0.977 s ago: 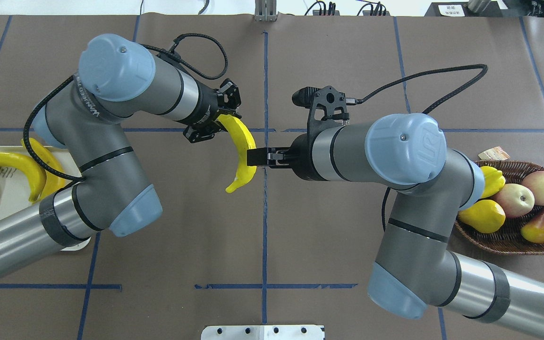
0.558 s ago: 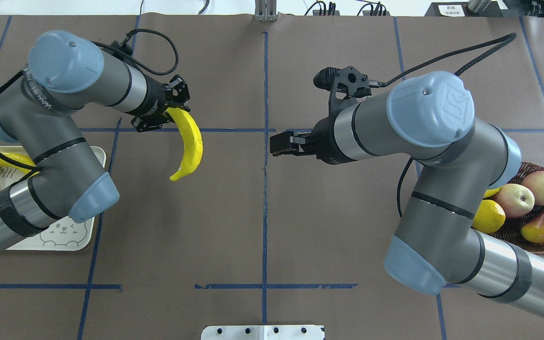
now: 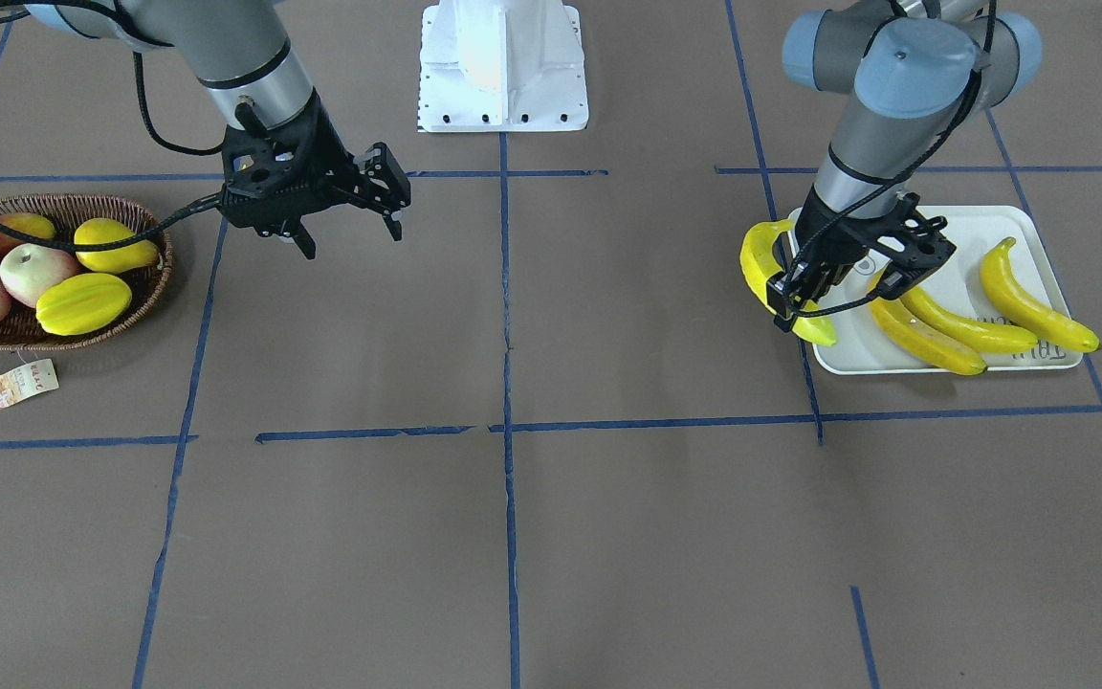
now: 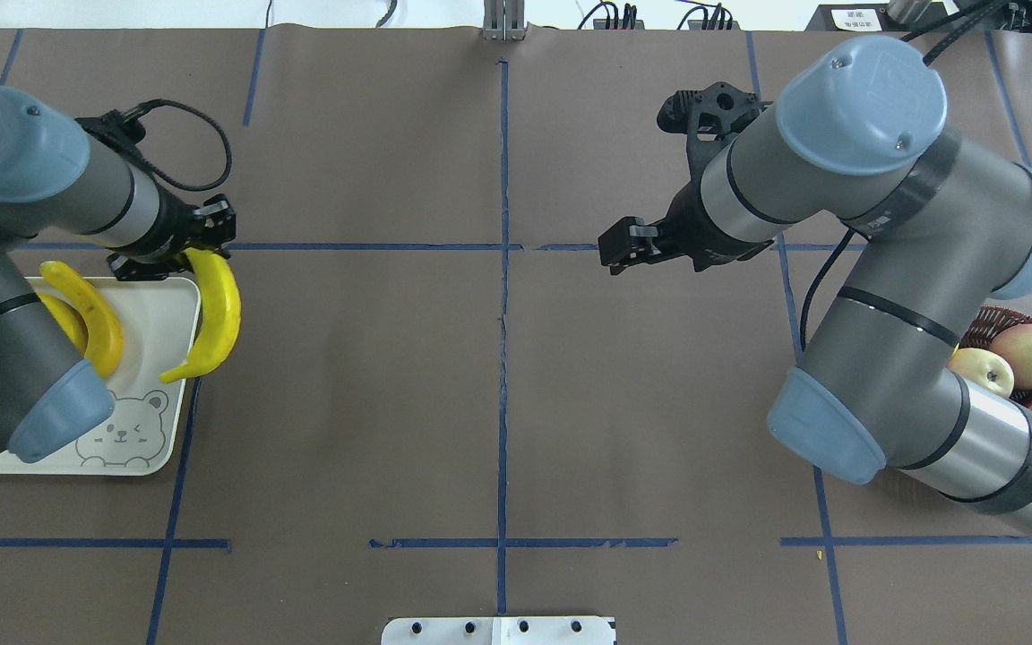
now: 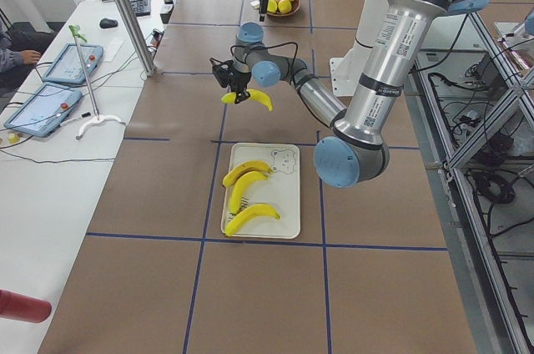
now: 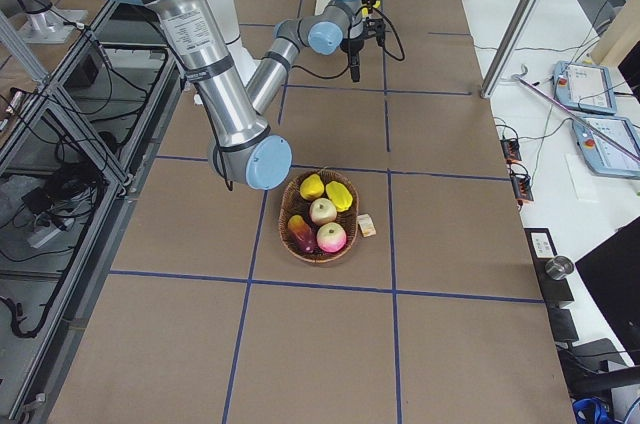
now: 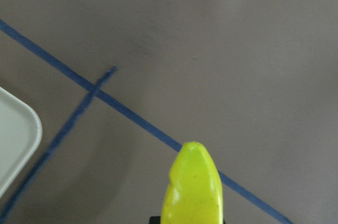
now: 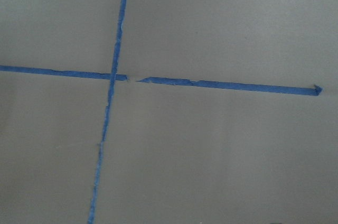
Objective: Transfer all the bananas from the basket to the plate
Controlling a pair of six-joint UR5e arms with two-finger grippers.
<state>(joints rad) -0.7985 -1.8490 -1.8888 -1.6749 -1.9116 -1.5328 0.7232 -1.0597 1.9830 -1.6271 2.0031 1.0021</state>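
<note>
My left gripper (image 4: 174,260) is shut on the middle of a yellow banana (image 4: 214,315) and holds it over the plate's inner edge; they also show in the front view, gripper (image 3: 797,277) and banana (image 3: 767,276). The banana's tip (image 7: 193,187) fills the lower left wrist view. The pale plate (image 4: 153,313) with a bear print holds three other bananas (image 3: 967,330), side by side. My right gripper (image 3: 350,234) is open and empty above the table, between the centre line and the wicker basket (image 3: 161,279). No banana shows in the basket.
The basket holds a yellow pear (image 3: 111,244), a ridged yellow-green fruit (image 3: 82,301) and several apples (image 3: 30,270). Its paper tag (image 3: 25,381) lies on the table beside it. The robot's white base (image 3: 503,67) stands at the table's edge. Blue tape lines cross the brown mat.
The right gripper drew back toward the basket side. The left arm swung the banana from the table's centre to the plate's edge.
</note>
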